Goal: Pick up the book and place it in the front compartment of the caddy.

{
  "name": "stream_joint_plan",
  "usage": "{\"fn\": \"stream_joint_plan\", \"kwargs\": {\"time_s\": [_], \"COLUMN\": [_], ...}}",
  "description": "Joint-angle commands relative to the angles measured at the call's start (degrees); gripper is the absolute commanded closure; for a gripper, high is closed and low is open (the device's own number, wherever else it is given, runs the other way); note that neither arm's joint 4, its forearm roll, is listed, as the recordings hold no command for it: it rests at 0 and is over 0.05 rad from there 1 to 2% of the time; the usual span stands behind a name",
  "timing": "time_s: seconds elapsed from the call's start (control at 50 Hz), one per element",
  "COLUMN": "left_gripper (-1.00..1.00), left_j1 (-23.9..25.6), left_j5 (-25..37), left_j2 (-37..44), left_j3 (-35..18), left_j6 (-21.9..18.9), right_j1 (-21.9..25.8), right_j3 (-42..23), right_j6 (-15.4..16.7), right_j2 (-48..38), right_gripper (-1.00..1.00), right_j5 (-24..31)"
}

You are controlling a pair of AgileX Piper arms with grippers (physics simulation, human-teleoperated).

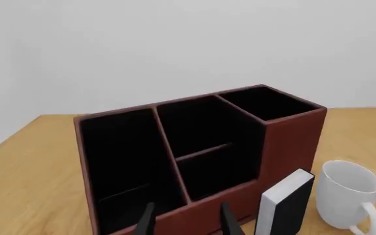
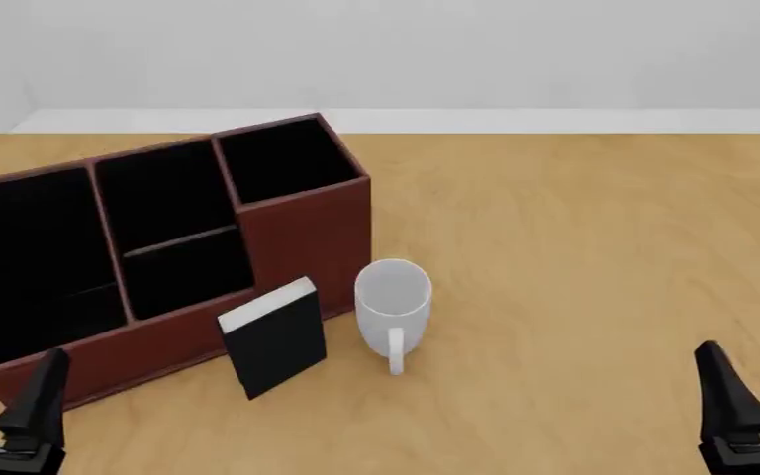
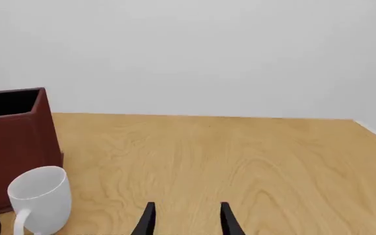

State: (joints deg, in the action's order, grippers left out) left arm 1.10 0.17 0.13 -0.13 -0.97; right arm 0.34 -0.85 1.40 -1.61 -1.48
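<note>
Front view: we see the book (image 2: 274, 341) upright on the table (image 2: 578, 267), just in front of the caddy (image 2: 155, 247) and beside the mug (image 2: 394, 300), with the left gripper (image 2: 4, 411) and right gripper (image 2: 756, 396) low at the near corners, well apart from it, fingers spread and empty. Left wrist view: we see the left fingers (image 1: 146, 220) apart with nothing between, pointing at the caddy's front wall, book (image 1: 285, 201) between caddy (image 1: 195, 152) and mug (image 1: 350, 195). Right wrist view: we see right fingers (image 3: 147, 219) apart over bare table (image 3: 240, 161), mug (image 3: 39, 199) and caddy corner (image 3: 15, 132) off to one side.
</note>
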Motion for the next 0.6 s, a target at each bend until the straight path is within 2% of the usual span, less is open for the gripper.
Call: {"fn": "stream_joint_plan", "kwargs": {"time_s": [0.02, 0.1, 0.18, 0.26, 0.4, 0.42, 0.44, 0.46, 0.48, 0.52, 0.6], "left_gripper": [-1.0, -1.0, -1.0, -1.0, -1.0, -1.0, -1.0, -1.0, -1.0, -1.0, -1.0], "left_j1": [1.0, 3.78, 8.11, 11.82, 18.4, 18.56, 19.81, 19.81, 19.38, 22.13, 21.99], "left_j5": [-0.32, 0.21, 0.08, 3.12, 5.45, 5.85, 5.32, 5.23, 5.31, 6.47, 7.84], "left_j2": [0.45, 0.56, 5.72, 6.4, 13.64, 15.42, 21.04, 21.14, 24.73, 28.13, 33.51], "left_j3": [-0.84, -2.02, -4.79, -9.09, -16.42, -17.96, -19.33, -19.35, -21.05, -23.85, -27.32], "left_j6": [1.39, 1.7, 2.6, 0.93, -3.52, -4.2, -3.41, -3.41, -3.6, -4.52, -6.78], "right_j1": [-0.33, -0.33, -0.31, -0.31, -0.3, -0.31, -0.29, -0.29, -0.29, -0.31, -0.3], "right_j3": [0.63, 0.66, 0.57, 0.54, 0.48, 0.49, 0.56, 0.56, 0.53, 0.52, 0.46], "right_j6": [-1.36, -1.39, -1.27, -1.27, -1.31, -1.42, -1.28, -1.28, -1.24, -1.38, -1.38], "right_j2": [1.13, 1.11, 1.27, 1.34, 1.37, 1.34, 1.37, 1.37, 1.4, 1.36, 1.36], "right_gripper": [-1.0, -1.0, -1.0, -1.0, -1.0, -1.0, -1.0, -1.0, -1.0, -1.0, -1.0], "right_j5": [1.29, 1.25, 1.42, 1.5, 1.62, 1.65, 1.52, 1.52, 1.57, 1.61, 1.67]}}
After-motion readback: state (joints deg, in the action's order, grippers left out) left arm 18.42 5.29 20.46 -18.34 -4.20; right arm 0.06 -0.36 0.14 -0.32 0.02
